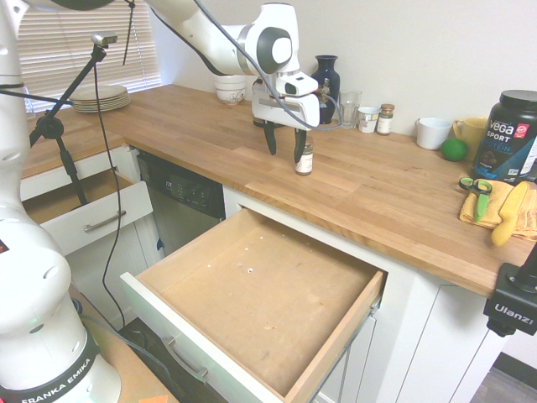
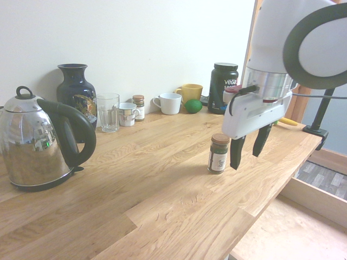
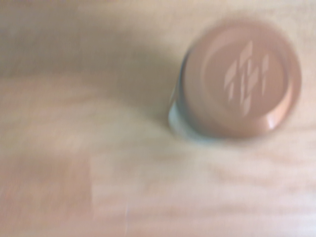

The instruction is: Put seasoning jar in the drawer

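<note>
A: From the left, and the plates (image 1: pixel 101 100) sit stacked, presumably to save counter space!

B: Next, the big drawer (image 1: pixel 289 290) stands pulled out below the counter, surely so the jar can go in from above.

A: Over the counter, the gripper (image 1: pixel 285 157) points down, fingers spread, pinching nothing. It doesn't look lined up for a grasp yet!

B: And right beside those fingers, the seasoning jar (image 1: pixel 304 160), upright on the wood near the edge, handy for a short carry. It isn't between them, so a small sideways correction seems needed first.

A: Further right, the folded cloth (image 1: pixel 499 209) carries the yellow knife (image 1: pixel 509 215), perhaps to keep it off the wood.

B: Now the count, left to right! Plates: one stack, too tight to number. One big drawer, one gripper, one vase (image 1: pixel 325 81), one target jar.

A: Then one drinking glass (image 1: pixel 350 109), one similar jar (image 1: pixel 385 120), one green ball (image 1: pixel 453 150), one black tub (image 1: pixel 506 138), one cloth, one yellow knife!
</note>
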Controlling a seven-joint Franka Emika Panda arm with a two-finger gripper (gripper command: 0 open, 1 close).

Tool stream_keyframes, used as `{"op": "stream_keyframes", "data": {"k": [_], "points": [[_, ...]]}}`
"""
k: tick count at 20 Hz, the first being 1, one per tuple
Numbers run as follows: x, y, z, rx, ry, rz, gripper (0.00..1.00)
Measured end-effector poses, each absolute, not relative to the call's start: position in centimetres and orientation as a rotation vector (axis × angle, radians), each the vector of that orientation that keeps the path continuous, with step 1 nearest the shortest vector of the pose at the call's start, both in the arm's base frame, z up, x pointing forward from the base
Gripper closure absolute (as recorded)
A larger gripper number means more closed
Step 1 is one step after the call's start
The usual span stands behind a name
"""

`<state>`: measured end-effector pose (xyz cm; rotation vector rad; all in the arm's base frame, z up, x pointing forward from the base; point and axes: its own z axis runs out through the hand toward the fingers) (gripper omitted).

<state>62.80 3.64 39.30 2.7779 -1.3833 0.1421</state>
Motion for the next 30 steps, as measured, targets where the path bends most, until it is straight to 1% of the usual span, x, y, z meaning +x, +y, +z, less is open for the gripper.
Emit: {"op": "stream_keyframes", "data": {"k": [7,16,17,30], "points": [[67.3,2.1,38.0,2.742,-1.424,0.123,0.00],[70.2,1.7,35.6,2.728,-1.439,0.076,0.00],[70.3,1.8,35.5,2.729,-1.439,0.075,1.00],[70.6,1.3,34.5,2.727,-1.445,0.056,1.00]]}}
